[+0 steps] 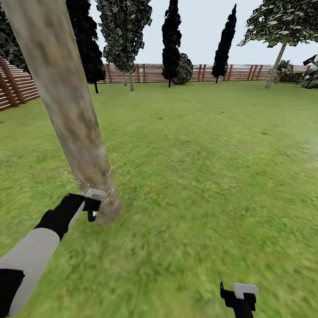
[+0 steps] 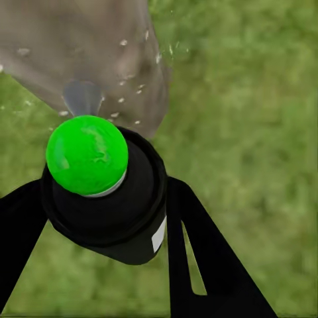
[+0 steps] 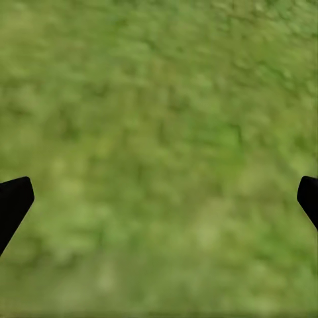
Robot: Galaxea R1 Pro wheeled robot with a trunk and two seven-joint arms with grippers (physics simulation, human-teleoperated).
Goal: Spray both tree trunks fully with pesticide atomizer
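A thick mottled beige-grey tree trunk [image 1: 66,101] leans across the left of the head view. My left gripper [image 1: 92,207] is held against its base. In the left wrist view the two black fingers [image 2: 199,265] are shut on the pesticide atomizer [image 2: 112,212], a small black bottle whose round top [image 2: 86,154] shows bright green. Its top points at the trunk [image 2: 86,53], where small droplets fleck the bark. A second tree [image 1: 276,59] with a slim trunk stands far off at the right. My right gripper [image 1: 240,296] hangs open over grass, holding nothing.
Green lawn [image 1: 198,168] spreads ahead to a brown slatted fence [image 1: 145,73] at the back and left. Dark conifers [image 1: 171,39] and a round bush [image 1: 184,68] stand along the fence.
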